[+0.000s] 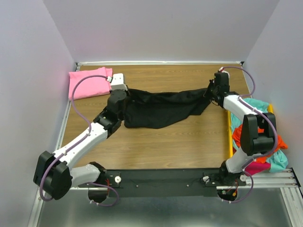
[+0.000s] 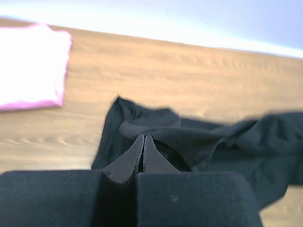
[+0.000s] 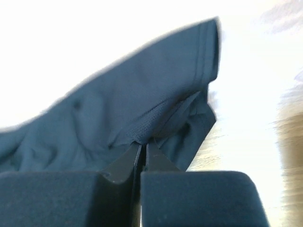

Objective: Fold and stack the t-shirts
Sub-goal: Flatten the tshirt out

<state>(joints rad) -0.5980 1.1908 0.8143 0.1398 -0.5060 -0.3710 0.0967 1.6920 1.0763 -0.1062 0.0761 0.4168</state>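
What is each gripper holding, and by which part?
Both hold the black t-shirt: the left gripper pinches a fold at its left end, the right gripper an edge at its right end.

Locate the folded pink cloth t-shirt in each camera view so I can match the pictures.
Top external: the folded pink cloth t-shirt lies in the upper left, at the far left corner of the table.
Left wrist: upper left, flat on the wood, apart from the black cloth.
Right wrist: not in it.
Shared landmark: the black cloth t-shirt stretched across the middle shows in all three views.
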